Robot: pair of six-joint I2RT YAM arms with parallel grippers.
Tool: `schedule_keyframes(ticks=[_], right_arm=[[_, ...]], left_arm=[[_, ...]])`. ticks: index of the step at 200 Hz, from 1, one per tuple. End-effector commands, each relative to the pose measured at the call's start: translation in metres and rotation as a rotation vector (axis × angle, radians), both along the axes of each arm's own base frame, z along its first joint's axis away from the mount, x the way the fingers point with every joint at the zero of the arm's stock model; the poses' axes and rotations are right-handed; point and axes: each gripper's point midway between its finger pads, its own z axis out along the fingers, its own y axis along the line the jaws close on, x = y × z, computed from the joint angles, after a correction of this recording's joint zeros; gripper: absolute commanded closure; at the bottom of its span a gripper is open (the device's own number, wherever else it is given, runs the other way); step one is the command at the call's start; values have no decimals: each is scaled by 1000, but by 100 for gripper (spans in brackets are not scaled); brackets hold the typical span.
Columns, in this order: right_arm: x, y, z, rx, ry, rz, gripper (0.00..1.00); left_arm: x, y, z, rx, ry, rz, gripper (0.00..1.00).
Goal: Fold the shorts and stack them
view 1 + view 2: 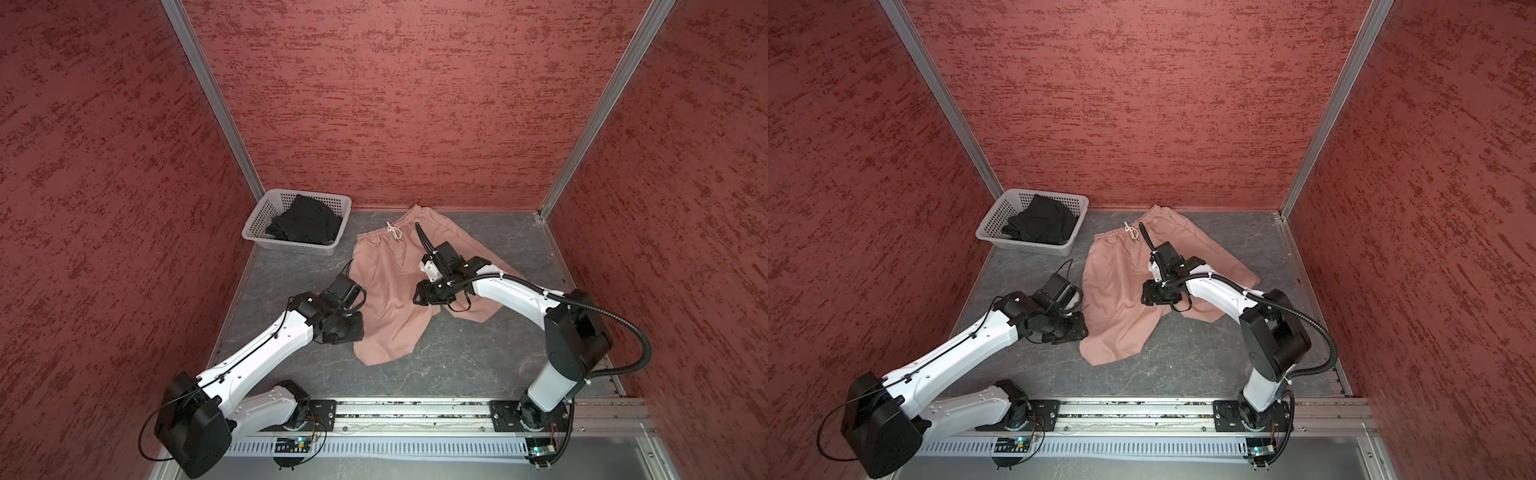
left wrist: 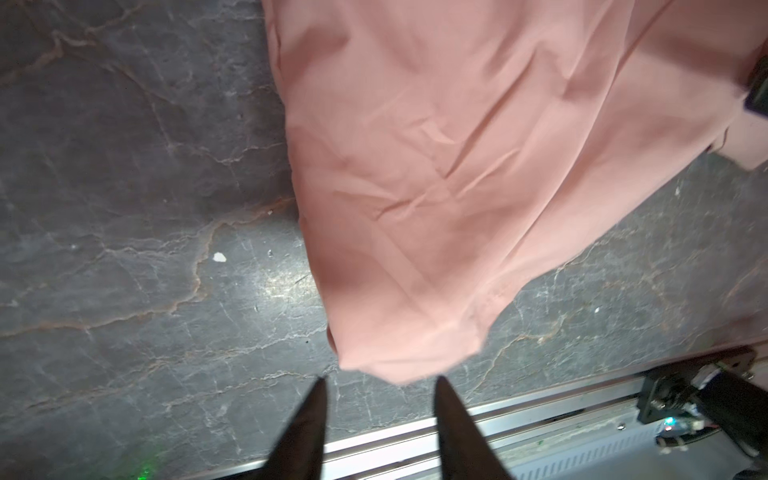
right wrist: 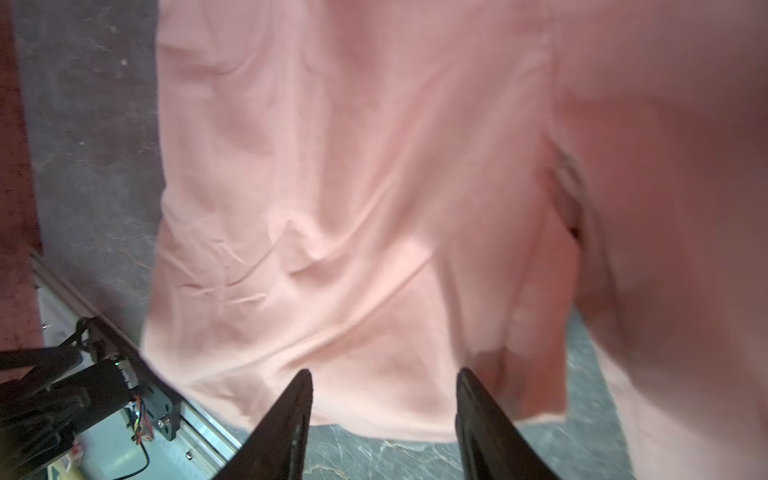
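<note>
**Operator:** Where are the shorts?

**Spotter:** Your pink shorts (image 1: 390, 291) lie spread on the table (image 1: 457, 357), mid-scene. The waistband is toward the far wall with the drawstring (image 1: 392, 230) on top, and the legs run toward the near edge. The left leg lies fairly flat. The right leg splays out to the right, partly under your right arm. The black shorts (image 1: 305, 224) sit crumpled in the basket (image 1: 259, 239) at the far left, well apart from both arms.

**Operator:** And my grippers?

**Spotter:** Your left gripper (image 2: 381, 380) has its jaws parted and holds nothing. In the left wrist view its tips sit just off the hem corner of the left leg, over bare table. Your right gripper (image 3: 385, 372) is also parted and empty. It hangs over the cloth near the crotch, between the two legs.

**Operator:** Why are they placed like that?

**Spotter:** I'd say the pink pair is laid out flat so you can get a clean first fold, one leg over the other. Each gripper sits by a likely pinch point: the left at the hem, the right at the crotch. Leaving the black pair in the basket keeps it off the table while you fold. The pink cloth looks thin and creased, so your pinch may catch only the top layer.
</note>
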Motion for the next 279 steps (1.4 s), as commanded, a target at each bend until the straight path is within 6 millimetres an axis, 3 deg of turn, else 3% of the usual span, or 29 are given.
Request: schedule_keyframes(ticks=[1,29,54,70,110,133,173,240,259,279], right_arm=[[7,20,32,130,-129,-4,42],[-5,-28,52,52,-225,-148,41],[-26,-69,38,-41,-199,-234,46],[-37,-78,17,-45,-161,-247,53],[-40,-89,-14,-48,-206,-276,54],[-33,-86,-22,-26,-263,-263,52],[-18,-58,-24,98,-311,-211,49],[14,-43,-44,13,-347,-144,45],[14,-33,-50,43,-326,-118,50],[13,-26,-49,69,-304,-107,73]], left_arm=[[0,6,4,1,-15,35,44],[14,2,11,-15,-96,39,38],[41,-29,28,-94,-264,-61,39],[53,-48,33,-134,-325,-118,52],[57,-55,16,-115,-308,-158,53],[57,-53,6,-129,-299,-157,54],[56,-48,-4,-117,-280,-139,50],[45,-44,-38,-99,-201,-120,50],[41,-41,-43,-84,-190,-119,51],[40,-39,-44,-89,-190,-111,51]])
